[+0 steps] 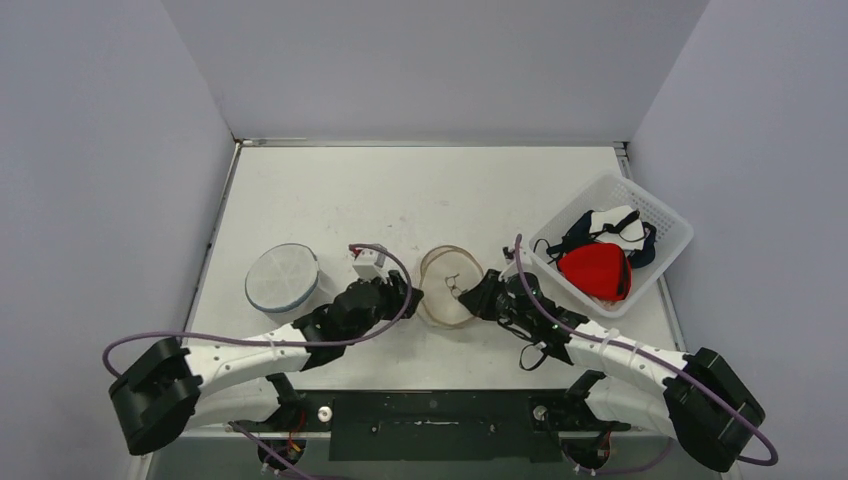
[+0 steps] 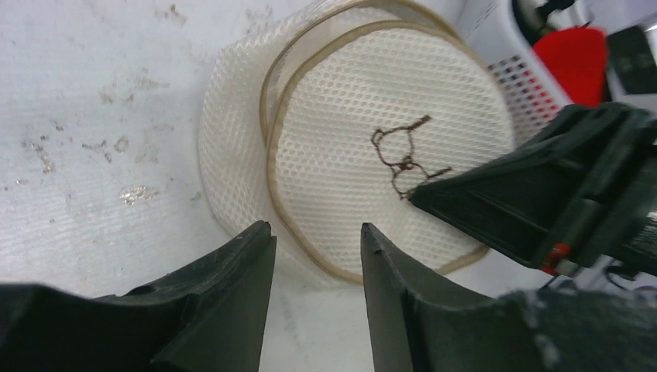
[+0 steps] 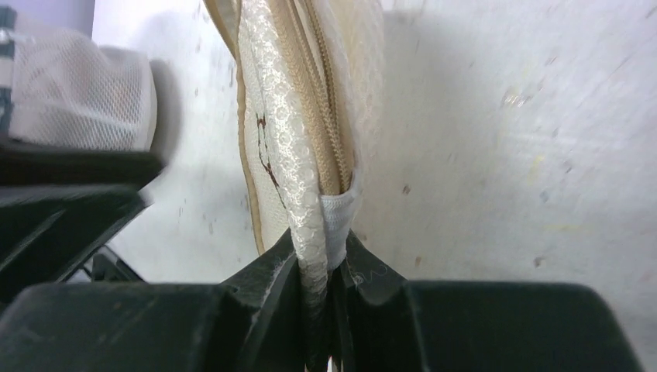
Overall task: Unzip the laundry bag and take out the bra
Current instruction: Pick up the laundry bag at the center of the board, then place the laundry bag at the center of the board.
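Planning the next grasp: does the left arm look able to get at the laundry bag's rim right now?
Probably yes. The left gripper is open just short of the laundry bag, with nothing between them; the right gripper pinches the bag's zipper edge on the opposite side.

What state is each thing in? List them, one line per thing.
laundry bag: tipped up on its edge, pinched at the rim.
zipper: looks closed where visible.
right end effector: shut on the laundry bag.
left end effector: open, holding nothing.
basket: holds a red bra and others.
second bag: lying flat, untouched.
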Tool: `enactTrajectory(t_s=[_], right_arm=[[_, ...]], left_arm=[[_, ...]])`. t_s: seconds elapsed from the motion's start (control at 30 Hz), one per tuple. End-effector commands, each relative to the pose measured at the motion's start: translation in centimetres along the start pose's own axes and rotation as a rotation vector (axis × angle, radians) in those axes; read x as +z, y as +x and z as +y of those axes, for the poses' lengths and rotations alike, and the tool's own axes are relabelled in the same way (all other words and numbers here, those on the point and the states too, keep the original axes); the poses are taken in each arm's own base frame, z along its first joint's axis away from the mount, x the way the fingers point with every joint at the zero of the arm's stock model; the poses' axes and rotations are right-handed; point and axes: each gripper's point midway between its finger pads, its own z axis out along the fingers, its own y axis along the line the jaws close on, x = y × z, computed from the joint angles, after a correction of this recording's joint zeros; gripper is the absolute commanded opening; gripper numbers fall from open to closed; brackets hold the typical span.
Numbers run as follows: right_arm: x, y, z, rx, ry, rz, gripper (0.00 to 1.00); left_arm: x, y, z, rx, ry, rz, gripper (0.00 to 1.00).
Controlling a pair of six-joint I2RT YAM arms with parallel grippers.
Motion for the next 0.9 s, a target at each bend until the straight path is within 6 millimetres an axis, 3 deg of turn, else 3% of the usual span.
enactTrajectory(t_s=[0.0, 0.17, 0.4, 0.73, 0.87], right_arm=[[-0.3, -4.3, 0.0, -0.063, 0.058, -0.083, 0.05], [0.8, -9.2, 0.9, -0.067, 0.078, -0.166, 0.05], [4.5, -16.2, -0.4, -0.014, 0.173, -0.256, 0.05], [11.7, -24.7, -2.4, -0.021, 0.257, -0.292, 0.05], [14.5, -26.9, -5.1, -0.005, 0.314, -0.275, 0.05]], left_arm=[[-3.2, -5.5, -2.8, -0.02, 0.038, -0.114, 0.45], [-7.3, -9.1, -2.9, -0.053, 0.042, -0.205, 0.49], [-11.4, -10.5, -1.0, -0.132, 0.054, -0.284, 0.52], [-13.5, -11.0, 0.2, -0.137, 0.029, -0.301, 0.53], [-13.4, -11.2, 0.3, -0.129, 0.019, -0.311, 0.53]])
